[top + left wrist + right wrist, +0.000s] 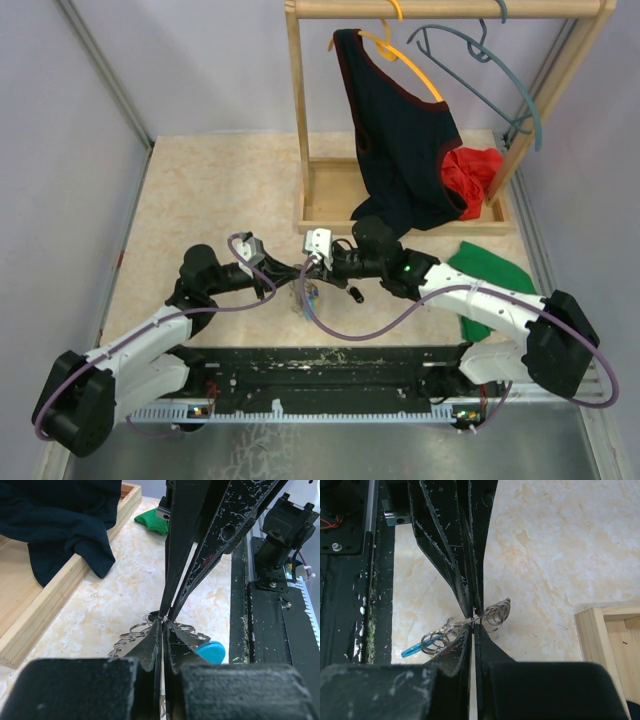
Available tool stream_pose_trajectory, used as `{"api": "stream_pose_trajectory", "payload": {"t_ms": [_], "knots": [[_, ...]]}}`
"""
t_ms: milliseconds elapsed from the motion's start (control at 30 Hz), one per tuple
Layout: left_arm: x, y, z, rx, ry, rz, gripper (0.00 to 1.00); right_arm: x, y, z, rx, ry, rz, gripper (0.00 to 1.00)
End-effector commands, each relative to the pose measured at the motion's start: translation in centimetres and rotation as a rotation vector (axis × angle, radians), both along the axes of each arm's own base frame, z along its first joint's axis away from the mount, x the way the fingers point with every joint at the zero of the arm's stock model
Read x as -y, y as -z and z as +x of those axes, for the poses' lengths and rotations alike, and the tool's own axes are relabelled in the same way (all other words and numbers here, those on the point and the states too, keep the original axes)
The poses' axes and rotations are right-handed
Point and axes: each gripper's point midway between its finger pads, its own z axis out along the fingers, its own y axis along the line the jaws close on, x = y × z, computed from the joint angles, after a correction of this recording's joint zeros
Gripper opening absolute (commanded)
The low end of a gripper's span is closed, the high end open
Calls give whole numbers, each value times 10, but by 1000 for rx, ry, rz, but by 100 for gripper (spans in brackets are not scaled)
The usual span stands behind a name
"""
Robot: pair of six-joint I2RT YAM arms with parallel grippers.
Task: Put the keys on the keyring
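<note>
Both grippers meet tip to tip above the table's near middle. The keyring (311,296) hangs at that meeting point as a bunch of thin grey wire loops (495,614) with a light-blue piece (210,651). My left gripper (164,622) is shut, its tips pinching the wire. My right gripper (474,625) comes from the opposite side, its jaws together on a loop at the same spot. The keys are too small to pick out among the loops. A small dark piece (355,294) lies on the table just right of the grippers; I cannot tell what it is.
A wooden rack (330,190) stands behind, with a dark garment (400,140) on a yellow hanger, a grey-blue hanger (500,70) and a red cloth (475,175). A green cloth (495,275) lies at the right. A black rail (320,360) runs along the near edge.
</note>
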Motion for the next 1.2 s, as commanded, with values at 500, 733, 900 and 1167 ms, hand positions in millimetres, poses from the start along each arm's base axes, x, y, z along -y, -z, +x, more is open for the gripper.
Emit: {"api": "stream_pose_trajectory", "payload": {"t_ms": [500, 733, 900, 1167], "knots": [[-5, -20, -5, 164, 5, -45, 25, 2, -33, 3, 19, -73, 10, 0], [-9, -16, 1, 207, -6, -28, 35, 2, -34, 3, 4, -94, -7, 0], [-7, -16, -2, 220, 29, -26, 33, 1, -34, 3, 1, -103, -14, 0], [-1, -6, -11, 198, 125, 4, 27, 0, -34, 2, -2, -122, -28, 0]]}}
